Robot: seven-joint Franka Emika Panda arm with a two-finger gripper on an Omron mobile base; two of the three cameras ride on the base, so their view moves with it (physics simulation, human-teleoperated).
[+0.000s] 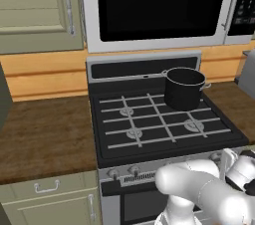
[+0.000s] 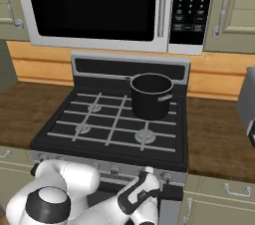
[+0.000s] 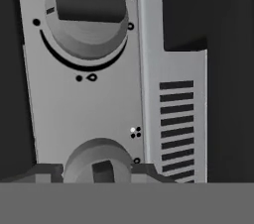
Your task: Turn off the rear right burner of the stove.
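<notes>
A: Stove (image 1: 149, 119) — centred below microwave (image 2: 99, 5), between wooden counters. Pot (image 1: 184, 88) on rear right grate. Rear right burner hidden beneath.

B: Gripper (image 3: 101, 172) — low at silver front strip, right end. Finger tips flanking near knob (image 3: 99, 161), apparently touching; spread narrow, about knob width. Firm clamp or not: cannot tell.

A: Hazards?

B: Wrong knob, likely. Second knob (image 3: 87, 15) just beside, same look; tiny dot marks hard to read. Slip off knob bar if grip shallow. Wrong turn direction, flame up.

A: Obstructions?

B: None at strip. Vent slots (image 3: 176, 126) beside knobs. Cabinet handle (image 1: 46, 187) well apart.
</notes>
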